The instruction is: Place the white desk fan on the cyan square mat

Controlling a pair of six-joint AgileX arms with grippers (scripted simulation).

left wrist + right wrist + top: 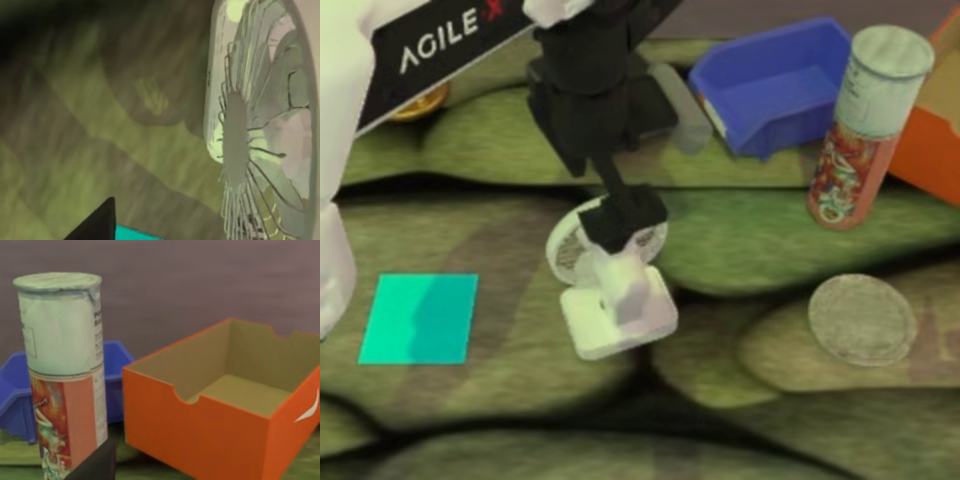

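The white desk fan [617, 300] stands at the table's middle, its round grilled head [570, 245] facing the back and its square base [620, 318] on the cloth. My left gripper [625, 222] hangs right over the fan's head and motor housing, open. In the left wrist view the grille [260, 130] fills one side, very close, with one dark finger [95, 225] beside it and the other finger hidden. The cyan square mat [418, 318] lies flat at the left, bare; a corner of the mat [135, 234] shows past the finger. My right gripper is out of the top view, one finger [97, 465] showing.
A blue bin [775, 85], a tall printed canister [865, 125] and an orange box [935, 130] stand at the back right. A grey round disc [862, 318] lies at the right. The camouflage cloth [520, 420] covers the table.
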